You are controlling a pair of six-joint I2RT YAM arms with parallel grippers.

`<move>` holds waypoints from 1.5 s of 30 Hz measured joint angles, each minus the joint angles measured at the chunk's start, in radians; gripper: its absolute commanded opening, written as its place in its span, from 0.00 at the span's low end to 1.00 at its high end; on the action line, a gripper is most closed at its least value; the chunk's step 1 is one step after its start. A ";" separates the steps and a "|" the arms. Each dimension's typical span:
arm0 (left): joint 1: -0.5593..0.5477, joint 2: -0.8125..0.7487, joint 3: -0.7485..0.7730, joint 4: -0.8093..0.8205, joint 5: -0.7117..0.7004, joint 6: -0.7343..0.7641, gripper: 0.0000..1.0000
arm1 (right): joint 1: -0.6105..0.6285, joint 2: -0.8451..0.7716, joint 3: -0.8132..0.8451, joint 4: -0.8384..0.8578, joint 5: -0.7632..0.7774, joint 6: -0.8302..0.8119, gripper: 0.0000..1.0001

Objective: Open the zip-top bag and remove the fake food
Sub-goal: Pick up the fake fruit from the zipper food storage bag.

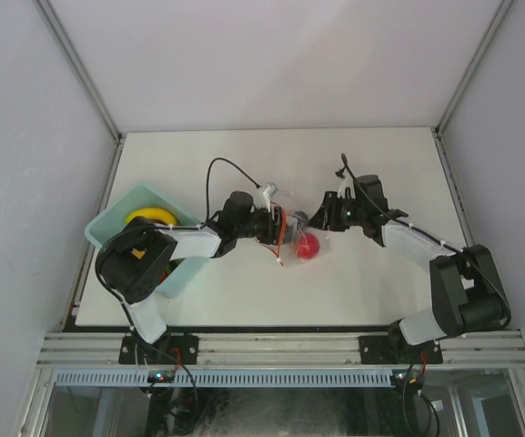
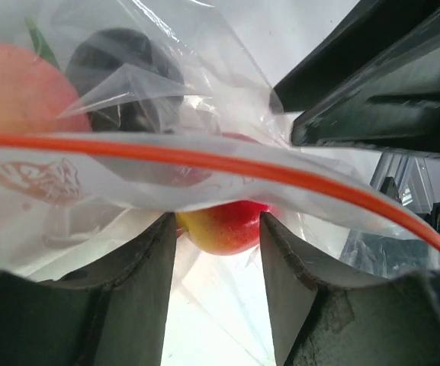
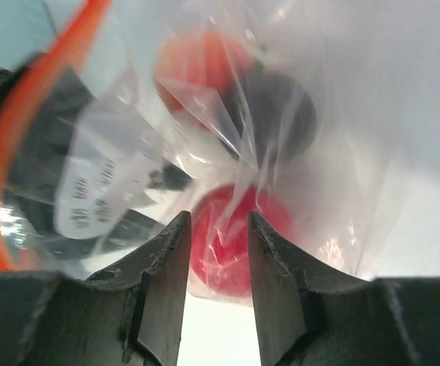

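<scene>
The left claw [image 2: 218, 223] and right claw [image 3: 218, 221] stood parted at the zip-top bag [image 1: 289, 256] (red apple [image 1: 308, 246] inside). Opening it likely called for a pinch on both sides

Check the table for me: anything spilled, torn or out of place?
Nothing stands out. The bag is crumpled between the left gripper and right gripper, with the apple, orange fruit and dark piece inside. A banana lies in the bin.

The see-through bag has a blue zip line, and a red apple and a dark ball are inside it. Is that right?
Not quite: the zip strip on the see-through bag is orange-red, not blue, as the left wrist view shows. A red apple and a dark ball are inside it.
</scene>
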 measured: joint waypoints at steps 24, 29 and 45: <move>-0.104 -0.043 -0.085 0.023 -0.031 0.200 0.57 | 0.070 -0.056 -0.117 -0.018 0.212 0.034 0.24; -0.130 -0.043 -0.085 0.028 -0.064 0.282 0.58 | 0.066 -0.096 -0.146 -0.039 0.233 0.034 0.27; -0.187 -0.027 -0.101 0.176 -0.153 0.480 0.78 | 0.014 -0.064 -0.216 -0.066 0.233 0.032 0.21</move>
